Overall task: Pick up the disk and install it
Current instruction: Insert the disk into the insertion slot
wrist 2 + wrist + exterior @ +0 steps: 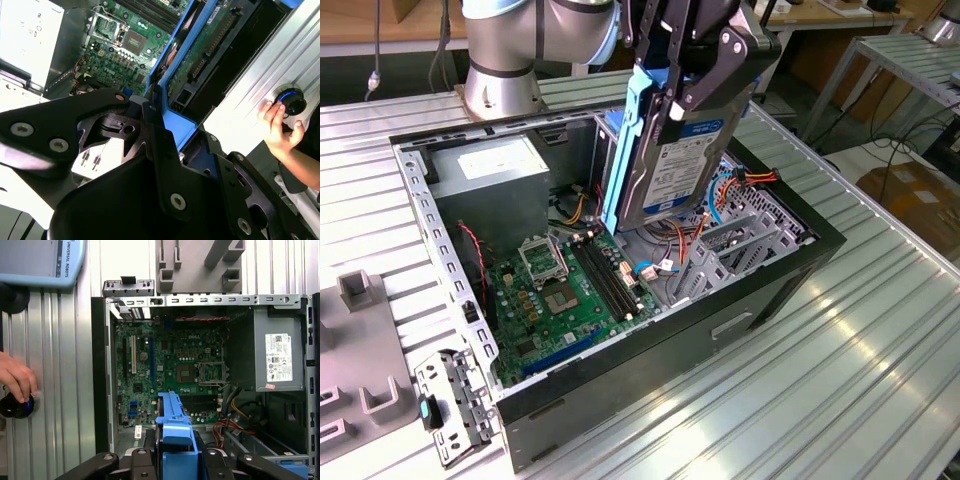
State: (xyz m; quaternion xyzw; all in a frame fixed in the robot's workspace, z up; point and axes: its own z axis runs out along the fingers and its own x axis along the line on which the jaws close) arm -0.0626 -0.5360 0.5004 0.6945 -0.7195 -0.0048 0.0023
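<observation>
The open computer case (pixel 770 290) lies on its side on the ribbed table (pixel 860 360). It holds a green motherboard (pixel 560 300), a grey power-supply box (pixel 495 185), a metal drive cage (pixel 735 245) and loose orange and red cables (pixel 757 178). The gripper (pixel 682 88) is clenched on the disk (pixel 675 165), which hangs on edge, tilted, over the case's interior beside the cage. The disk is silver metal with a white label under a dark band, and a blue rail (pixel 625 150) runs along its side. Its green circuit underside (pixel 210 45) shows in the second wrist view.

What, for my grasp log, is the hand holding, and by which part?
The disk, clamped by the hand near its upper end, across its flat faces.
</observation>
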